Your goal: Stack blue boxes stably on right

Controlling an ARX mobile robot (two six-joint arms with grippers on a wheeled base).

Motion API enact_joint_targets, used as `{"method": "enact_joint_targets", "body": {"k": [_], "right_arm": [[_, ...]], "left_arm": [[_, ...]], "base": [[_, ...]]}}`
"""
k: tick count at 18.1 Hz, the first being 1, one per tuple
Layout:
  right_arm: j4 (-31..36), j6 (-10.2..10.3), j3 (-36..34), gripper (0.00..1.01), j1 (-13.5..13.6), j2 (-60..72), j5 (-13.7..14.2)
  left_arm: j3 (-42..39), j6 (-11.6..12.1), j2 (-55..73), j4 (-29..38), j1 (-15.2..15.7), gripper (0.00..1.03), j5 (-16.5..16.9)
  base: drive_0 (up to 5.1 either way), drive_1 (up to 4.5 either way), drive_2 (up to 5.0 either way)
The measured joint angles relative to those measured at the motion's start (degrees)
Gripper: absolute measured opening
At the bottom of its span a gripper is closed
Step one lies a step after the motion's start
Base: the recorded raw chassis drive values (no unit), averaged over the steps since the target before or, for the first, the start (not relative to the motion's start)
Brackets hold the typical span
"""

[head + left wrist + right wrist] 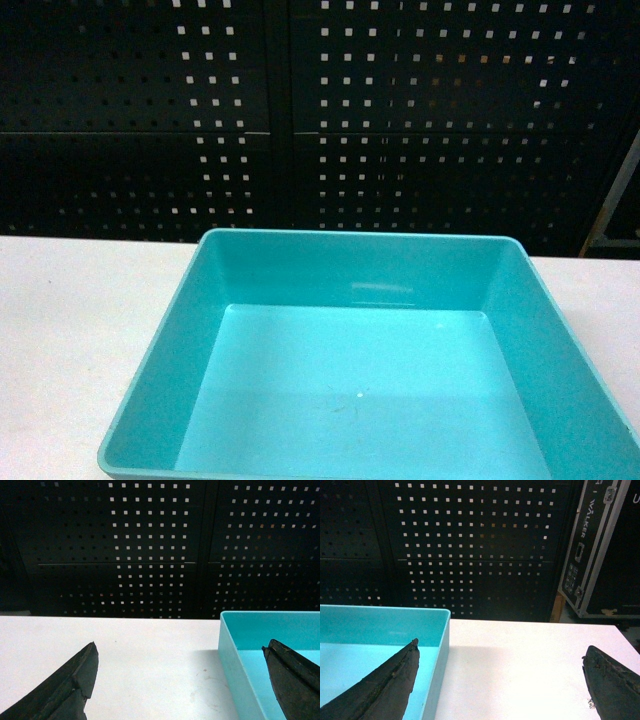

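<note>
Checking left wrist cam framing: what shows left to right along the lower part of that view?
Left gripper's left finger → bare white table → turquoise tub's left wall → right finger, over the tub's interior. The left gripper is open and holds nothing.

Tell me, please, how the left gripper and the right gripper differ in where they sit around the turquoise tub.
The left gripper straddles the turquoise tub's left wall: one finger over the white table, the other over the tub's inside. The right gripper straddles the tub's right wall, mirrored. Only the right gripper's view shows a black flight case behind. Both are open wide and hold nothing.
</note>
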Motion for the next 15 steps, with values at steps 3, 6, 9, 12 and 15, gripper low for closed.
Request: {"method": "enact_joint_targets", "body": {"k": [3, 6, 9, 12, 15], "right_arm": [[0.00, 0.00, 0.00, 0.98, 0.00, 0.00, -0.02], [0.00, 0.00, 0.00, 0.98, 0.00, 0.00, -0.02], [0.00, 0.00, 0.00, 0.98, 0.00, 0.00, -0.02], [0.00, 0.00, 0.00, 0.98, 0.00, 0.00, -0.02], [0.00, 0.00, 0.00, 0.98, 0.00, 0.00, -0.02]], "left_arm": [[0.00, 0.00, 0.00, 0.00, 0.00, 0.98, 0.00], [0.00, 0.00, 0.00, 0.00, 0.00, 0.98, 0.00], [0.00, 0.00, 0.00, 0.00, 0.00, 0.98, 0.00], [0.00, 0.00, 0.00, 0.00, 0.00, 0.98, 0.00], [0.00, 0.00, 0.00, 0.00, 0.00, 0.98, 0.00]], "base": [[0.0, 0.00, 0.0], [0.0, 0.00, 0.0], [0.0, 0.00, 0.0], [0.0, 0.00, 0.0], [0.0, 0.00, 0.0]]}}
